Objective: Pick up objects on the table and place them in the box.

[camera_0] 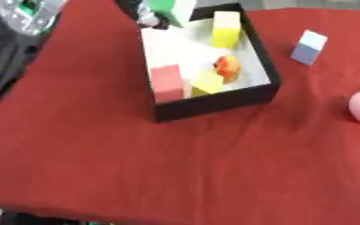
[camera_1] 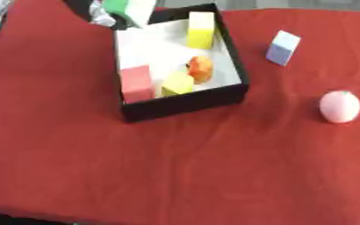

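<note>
Left hand at the box's far-left corner, fingers curled round a green block.

A black box with a white inside sits open on a red-covered surface, turned slightly askew. Inside it, a tall yellow block stands near the far wall, a red block stands at the near left corner, a smaller yellow-green block lies just beside the red one, and a small orange rounded object rests touching that yellow-green block. Outside the box, to its right, a pale blue block stands on the cloth. Nearer and further right, well apart from the box, lies a pink rounded object.
</note>
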Available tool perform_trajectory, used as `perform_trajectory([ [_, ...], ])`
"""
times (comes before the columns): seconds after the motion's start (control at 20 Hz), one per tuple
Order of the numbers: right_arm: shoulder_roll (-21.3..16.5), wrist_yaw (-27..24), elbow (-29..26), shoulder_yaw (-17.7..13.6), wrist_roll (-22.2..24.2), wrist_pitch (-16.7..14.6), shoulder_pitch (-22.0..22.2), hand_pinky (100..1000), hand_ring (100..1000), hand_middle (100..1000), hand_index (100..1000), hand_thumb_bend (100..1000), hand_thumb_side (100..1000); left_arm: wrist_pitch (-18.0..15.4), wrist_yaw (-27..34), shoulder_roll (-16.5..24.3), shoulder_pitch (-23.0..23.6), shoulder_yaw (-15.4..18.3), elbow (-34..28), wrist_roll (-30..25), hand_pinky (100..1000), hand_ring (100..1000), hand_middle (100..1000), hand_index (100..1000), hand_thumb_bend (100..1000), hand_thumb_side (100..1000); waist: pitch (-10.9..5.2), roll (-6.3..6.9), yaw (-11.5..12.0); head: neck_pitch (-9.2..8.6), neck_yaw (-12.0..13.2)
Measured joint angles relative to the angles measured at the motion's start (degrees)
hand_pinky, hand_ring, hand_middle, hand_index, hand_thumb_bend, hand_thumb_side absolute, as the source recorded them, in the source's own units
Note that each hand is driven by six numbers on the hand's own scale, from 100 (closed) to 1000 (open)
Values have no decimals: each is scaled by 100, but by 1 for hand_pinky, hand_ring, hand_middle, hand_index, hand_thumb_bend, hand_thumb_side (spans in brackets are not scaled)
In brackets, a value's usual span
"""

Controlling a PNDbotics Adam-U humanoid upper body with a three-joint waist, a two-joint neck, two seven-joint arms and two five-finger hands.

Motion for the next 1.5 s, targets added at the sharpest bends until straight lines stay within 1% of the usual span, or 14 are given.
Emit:
perform_trajectory([
  [0.2,112,-44,-22,60,5,-8,-130,805,824,835,886,100,404,-256,-937,-742,-228,144,1251,585,545,523,456,506,638,100,71,8,-120,-51,137],
  [0.35,147,-48,-22,90,15,-14,-153,805,824,835,886,100,405,-414,-1429,-1032,-275,205,1780,814,649,627,558,638,780,100,78,40,-142,-57,195],
  [0.4,157,-48,-22,94,19,-16,-153,805,824,834,886,100,406,-447,-1547,-1085,-277,211,1892,810,726,737,663,764,842,200,79,43,-142,-61,208],
  [0.5,165,-48,-22,95,24,-14,-152,805,823,834,886,100,406,-501,-1690,-1149,-277,243,2042,750,833,853,781,889,933,479,79,40,-141,-75,223],
  [0.6,166,-48,-22,95,30,-10,-149,805,823,834,885,100,406,-517,-1707,-1156,-277,281,2062,741,872,912,819,929,994,651,79,39,-130,-78,223],
  [0.65,166,-48,-22,95,34,-7,-147,805,823,834,885,100,406,-516,-1702,-1155,-277,294,2054,767,873,907,812,932,1000,773,79,39,-119,-78,221],
  [0.7,166,-48,-22,95,35,-5,-144,805,823,834,885,100,407,-497,-1685,-1154,-277,309,2032,813,856,891,802,927,1000,789,79,38,-100,-78,219],
  [0.75,166,-48,-22,95,36,-5,-142,805,823,835,886,100,407,-465,-1641,-1149,-276,332,1986,876,843,877,795,923,1000,763,79,38,-87,-78,215],
  [0.85,165,-48,-22,95,34,-6,-115,805,823,835,886,100,404,-367,-1445,-1134,-260,392,1805,1037,805,836,770,900,788,660,78,38,-53,-77,194],
  [0.95,158,-48,-22,92,26,-11,-96,806,824,835,886,100,397,-183,-1020,-1008,-135,479,1390,1302,740,778,727,843,568,569,77,46,-11,-75,160],
  [1.05,101,-47,-31,81,7,-23,-92,806,824,836,887,100,392,204,-339,-729,156,661,604,1794,715,745,688,806,495,561,77,54,43,-71,84],
  [1.2,-18,-45,-76,28,-41,-30,-40,806,824,837,887,100,387,957,1152,-113,785,1038,-886,2689,690,717,717,816,427,604,75,55,104,-54,-95],
  [1.35,-120,-38,-95,-34,-108,-37,21,806,824,837,887,100,381,1492,2974,564,1663,1471,-2351,3621,695,730,731,832,447,594,75,71,176,-54,-308],
  [1.5,-193,-15,-106,-84,-162,-34,58,806,825,837,887,100,374,1352,4643,1070,2645,1921,-3299,4567,699,734,735,836,455,597,75,59,221,-79,-455],
])
